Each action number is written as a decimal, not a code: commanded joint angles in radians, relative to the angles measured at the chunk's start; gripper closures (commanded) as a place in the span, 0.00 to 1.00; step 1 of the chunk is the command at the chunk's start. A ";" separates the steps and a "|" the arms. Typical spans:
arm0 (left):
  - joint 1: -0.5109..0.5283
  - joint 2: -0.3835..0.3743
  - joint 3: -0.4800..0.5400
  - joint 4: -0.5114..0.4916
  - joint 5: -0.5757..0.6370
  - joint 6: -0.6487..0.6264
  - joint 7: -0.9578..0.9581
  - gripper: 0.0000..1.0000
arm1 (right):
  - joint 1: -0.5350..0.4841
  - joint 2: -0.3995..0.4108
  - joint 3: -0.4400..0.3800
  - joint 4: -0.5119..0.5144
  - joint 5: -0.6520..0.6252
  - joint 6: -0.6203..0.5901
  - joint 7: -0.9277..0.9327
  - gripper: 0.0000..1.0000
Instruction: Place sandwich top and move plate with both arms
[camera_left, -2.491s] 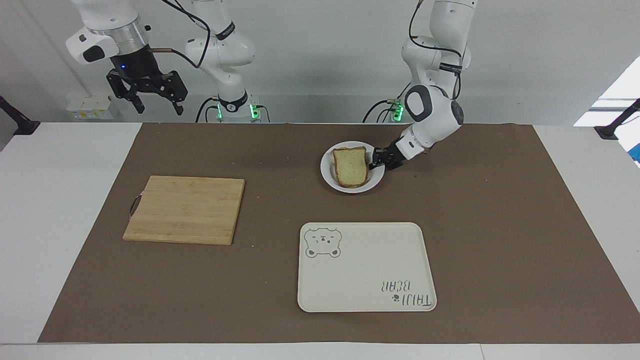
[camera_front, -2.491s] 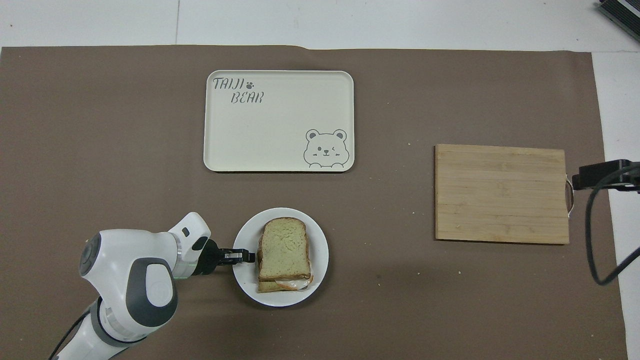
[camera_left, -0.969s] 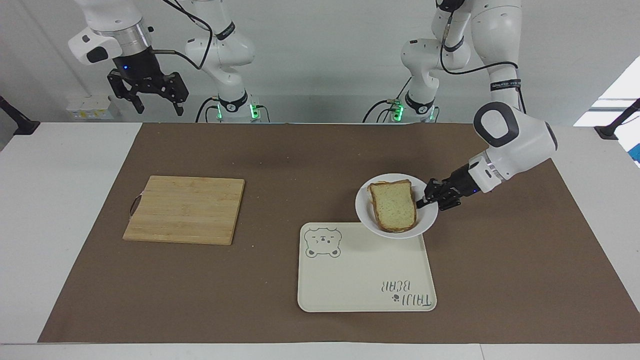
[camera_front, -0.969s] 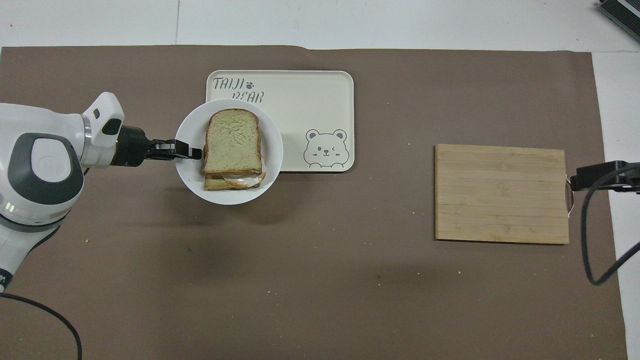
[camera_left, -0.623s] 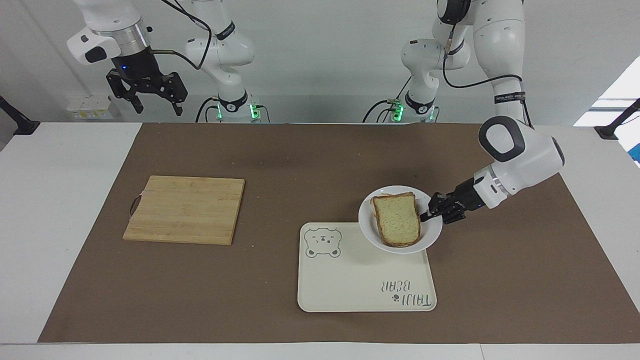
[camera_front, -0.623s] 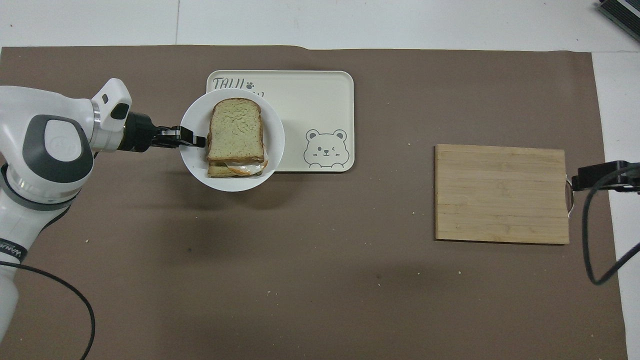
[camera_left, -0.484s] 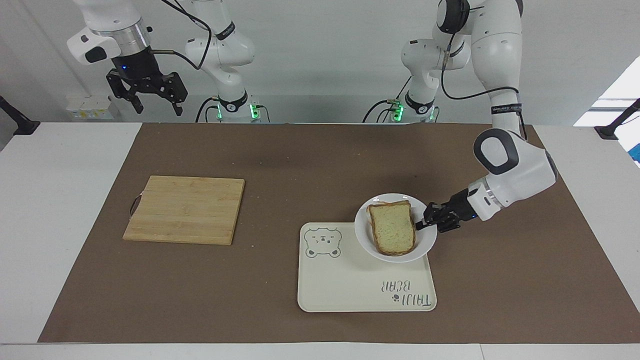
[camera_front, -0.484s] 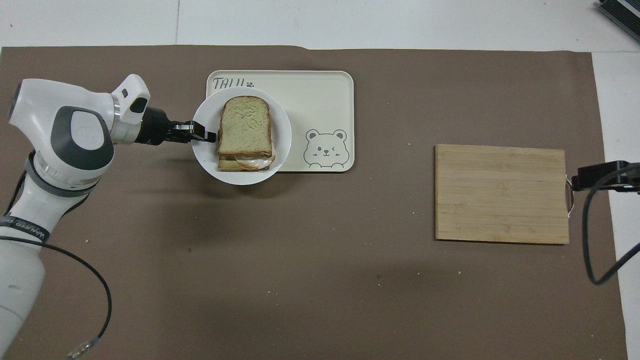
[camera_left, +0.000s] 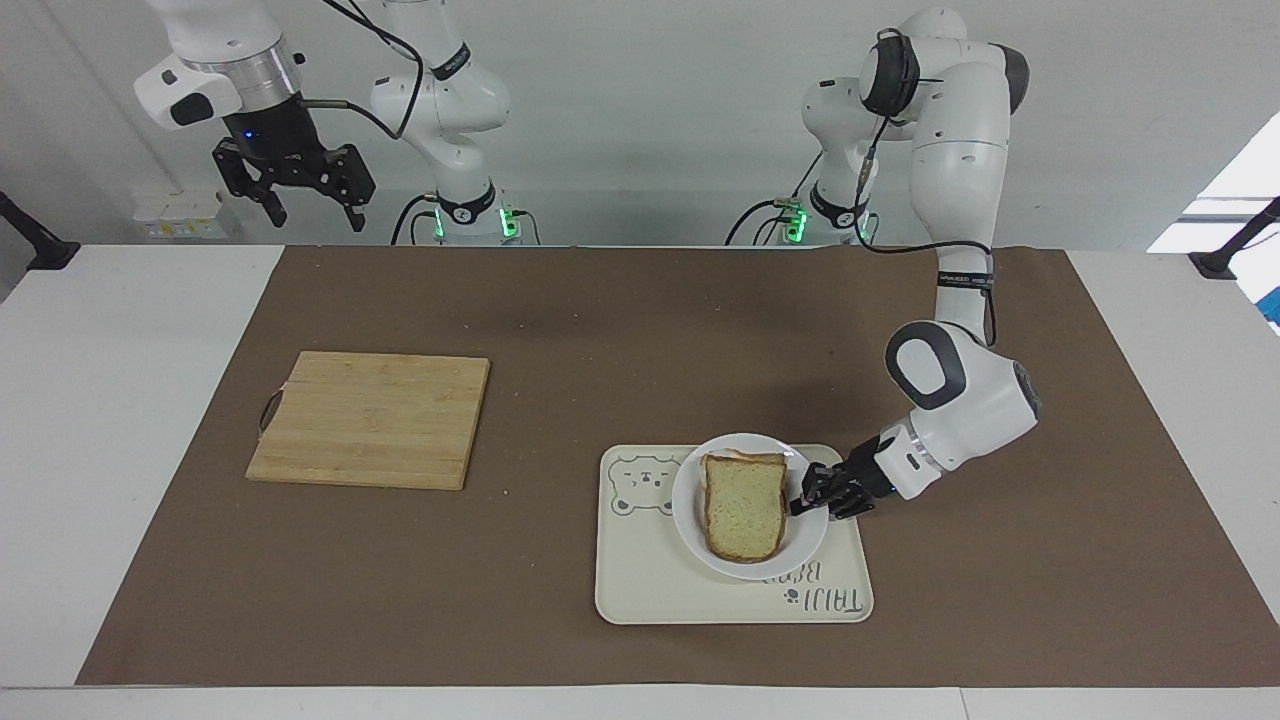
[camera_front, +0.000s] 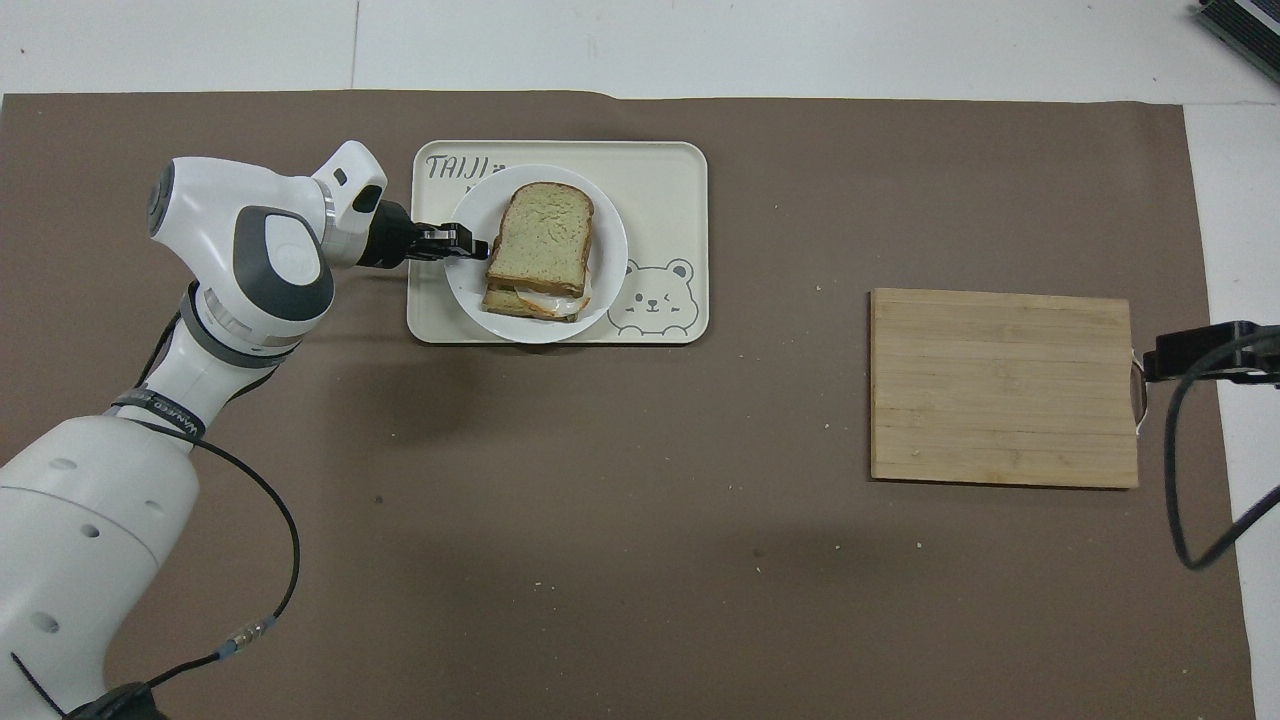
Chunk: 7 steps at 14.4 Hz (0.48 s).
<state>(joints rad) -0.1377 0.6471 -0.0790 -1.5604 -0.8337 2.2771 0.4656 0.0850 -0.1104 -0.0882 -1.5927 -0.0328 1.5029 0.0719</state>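
Facing view — left jaws grip plate (camera_left: 690, 520) over tray (camera_left: 640, 600); right jaws open.

left gripper (camera_left: 808, 497) carried plate (camera_left: 690, 515) away from robots, out over the tray (camera_left: 640, 595) | bread slice (camera_left: 743, 505) rode along on plate, just beside fingertips | grip stayed clamped on rim
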 joint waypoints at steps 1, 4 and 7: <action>-0.016 0.028 0.007 0.046 -0.004 0.050 -0.012 0.40 | -0.008 -0.020 0.005 -0.019 -0.018 -0.001 -0.018 0.00; -0.049 0.025 0.008 0.034 -0.008 0.205 -0.050 0.00 | -0.010 -0.020 0.005 -0.018 -0.018 -0.001 -0.018 0.00; -0.042 -0.024 0.018 0.007 0.001 0.205 -0.162 0.00 | -0.008 -0.020 0.005 -0.018 -0.018 -0.001 -0.018 0.00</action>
<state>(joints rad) -0.1759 0.6566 -0.0776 -1.5398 -0.8348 2.4716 0.3688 0.0849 -0.1105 -0.0882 -1.5927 -0.0328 1.5029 0.0719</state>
